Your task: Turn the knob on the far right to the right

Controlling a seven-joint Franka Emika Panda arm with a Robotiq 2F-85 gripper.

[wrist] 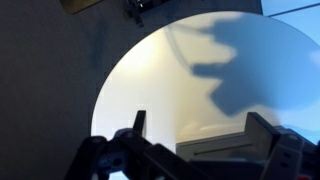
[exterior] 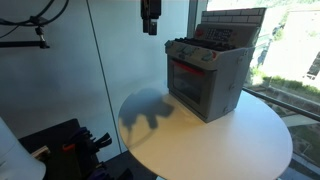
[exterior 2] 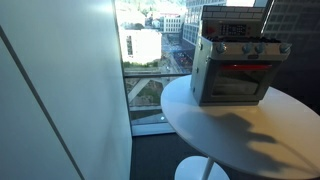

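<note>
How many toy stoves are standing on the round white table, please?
1. The toy stove stands toward the window-side edge of the table, seen in both exterior views; no second one shows.

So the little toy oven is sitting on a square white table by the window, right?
Not quite. The toy oven does sit on a white table by the window, but the table is round, not square. Both exterior views show its curved edge, and so does the wrist view.
</note>
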